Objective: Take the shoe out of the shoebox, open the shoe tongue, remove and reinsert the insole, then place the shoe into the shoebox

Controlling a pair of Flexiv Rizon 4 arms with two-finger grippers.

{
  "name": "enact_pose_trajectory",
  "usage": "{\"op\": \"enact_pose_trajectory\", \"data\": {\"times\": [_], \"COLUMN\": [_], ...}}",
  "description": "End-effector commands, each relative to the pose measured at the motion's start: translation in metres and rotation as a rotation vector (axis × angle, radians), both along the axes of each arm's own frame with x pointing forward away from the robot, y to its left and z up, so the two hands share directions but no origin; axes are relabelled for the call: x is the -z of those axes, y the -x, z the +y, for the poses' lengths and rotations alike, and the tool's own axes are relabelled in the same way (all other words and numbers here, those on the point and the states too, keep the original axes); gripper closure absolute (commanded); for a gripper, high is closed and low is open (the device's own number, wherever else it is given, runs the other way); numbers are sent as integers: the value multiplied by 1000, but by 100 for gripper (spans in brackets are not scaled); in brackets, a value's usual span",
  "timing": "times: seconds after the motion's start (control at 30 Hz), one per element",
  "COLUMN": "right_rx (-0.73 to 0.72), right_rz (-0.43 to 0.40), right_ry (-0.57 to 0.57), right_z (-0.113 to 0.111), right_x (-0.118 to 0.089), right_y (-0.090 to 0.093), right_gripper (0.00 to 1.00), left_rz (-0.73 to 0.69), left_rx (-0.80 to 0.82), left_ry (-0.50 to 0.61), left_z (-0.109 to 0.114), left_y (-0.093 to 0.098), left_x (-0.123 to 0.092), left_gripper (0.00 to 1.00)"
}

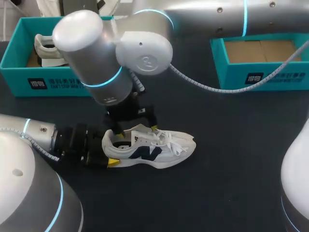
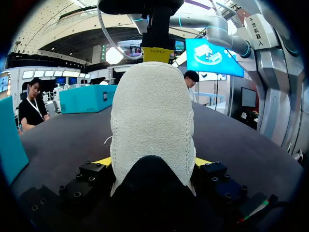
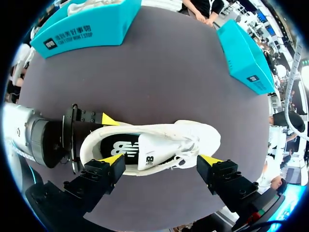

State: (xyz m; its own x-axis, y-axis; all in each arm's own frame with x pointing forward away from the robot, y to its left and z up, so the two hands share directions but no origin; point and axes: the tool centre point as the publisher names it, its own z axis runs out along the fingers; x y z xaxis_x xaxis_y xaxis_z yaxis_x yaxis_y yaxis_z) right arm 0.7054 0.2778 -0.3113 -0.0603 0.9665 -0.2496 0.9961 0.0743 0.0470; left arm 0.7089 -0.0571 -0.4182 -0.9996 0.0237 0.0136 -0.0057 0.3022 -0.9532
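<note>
1. The left gripper (image 2: 153, 162) is clamped on the heel of the white sneaker with a navy side logo (image 1: 154, 151), with one yellow tip pressed against each side of the pale suede heel
2. The right gripper (image 3: 161, 160) hangs just above the sneaker with its fingers spread wide. One yellow fingertip (image 3: 112, 159) sits by the collar's edge and the other beside the forefoot. They grip nothing, and I cannot tell whether either one touches the shoe
3. The sneaker stands on its sole in the middle of the head view, toe towards the frame's right. Its black insole (image 3: 119, 145) with a white mark shows inside, the white tongue (image 3: 150, 153) lies over the opening, and the laces are loose
4. The dark matte table (image 1: 227, 193) carries a teal cardboard shoebox (image 1: 14, 79) at the upper left, holding another white shoe (image 1: 48, 48). A second teal shoebox (image 1: 231, 77) at the upper right shows its brown cardboard floor
5. The left arm (image 1: 43, 135) comes in low from the lower left, almost level with the table. The right arm (image 1: 96, 53) reaches from the upper right past the middle, its wrist bent down over the sneaker
</note>
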Motion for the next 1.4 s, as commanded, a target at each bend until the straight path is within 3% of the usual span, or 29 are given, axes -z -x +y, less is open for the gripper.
{"op": "enact_pose_trajectory", "data": {"times": [0.03, 0.6, 0.8, 1.2, 1.4], "right_rx": [96, 140, 177, 225, 233], "right_rz": [-17, -23, -17, -64, -72], "right_ry": [58, 240, 228, 281, 200], "right_z": [10, -17, -26, -50, -44], "right_x": [20, 39, 43, 2, -4], "right_y": [5, -5, -5, 6, 7], "right_gripper": [0, 0, 0, 0, 0], "left_rz": [0, 0, 0, 0, 0], "left_rx": [-3, -3, -3, -3, -3], "left_ry": [0, 0, 0, 0, 0], "left_z": [-1, -1, -1, -1, -1], "left_y": [2, 2, 2, 2, 2], "left_x": [1, 1, 1, 1, 1], "left_gripper": [100, 100, 100, 100, 100]}}
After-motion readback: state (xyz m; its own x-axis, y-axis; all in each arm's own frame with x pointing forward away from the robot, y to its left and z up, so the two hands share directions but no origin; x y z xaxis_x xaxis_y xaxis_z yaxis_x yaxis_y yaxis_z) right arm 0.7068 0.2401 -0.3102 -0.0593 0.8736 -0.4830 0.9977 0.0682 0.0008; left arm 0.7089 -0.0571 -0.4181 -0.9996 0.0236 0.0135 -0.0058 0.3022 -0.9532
